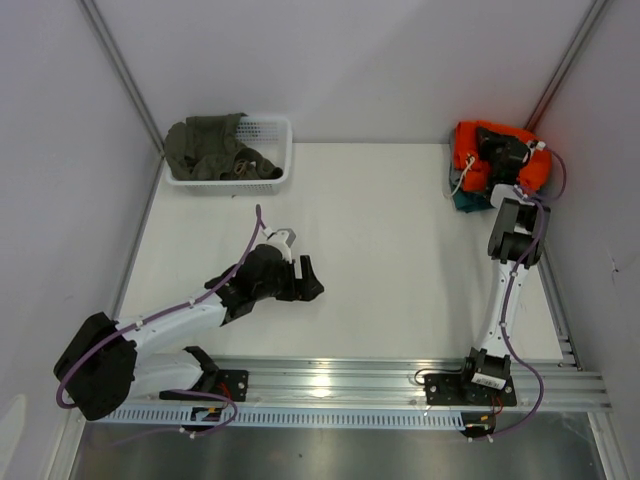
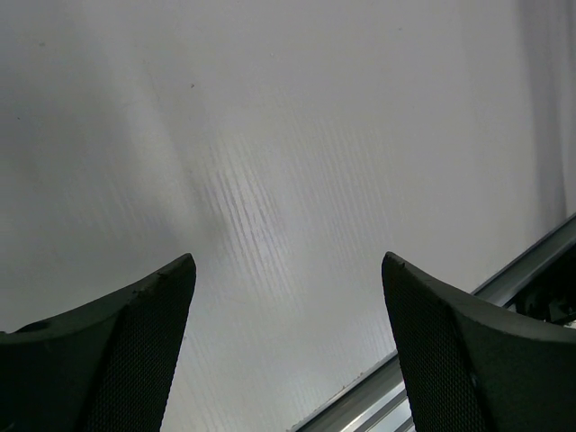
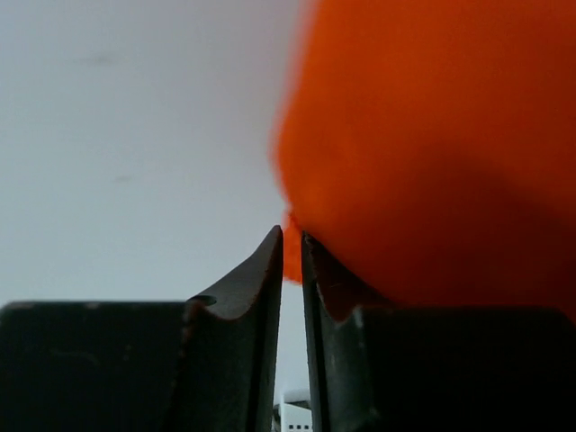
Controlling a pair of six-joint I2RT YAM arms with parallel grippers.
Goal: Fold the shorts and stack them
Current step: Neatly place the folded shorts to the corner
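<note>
Looks near done: shorts (image 1: 468, 150) bundled atop teal garment (image 1: 463, 201) well right of basket (image 1: 281, 126); right claw (image 3: 292, 236) nearly together at fabric, grip unclear; left claw (image 2: 288, 263) apart.

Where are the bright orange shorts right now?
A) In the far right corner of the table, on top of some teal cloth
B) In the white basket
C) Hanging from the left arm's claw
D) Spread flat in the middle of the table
A: the top view shows the shorts bunched in the far right corner of the table over teal cloth, while the white basket at the far left holds an olive-green garment.
</note>
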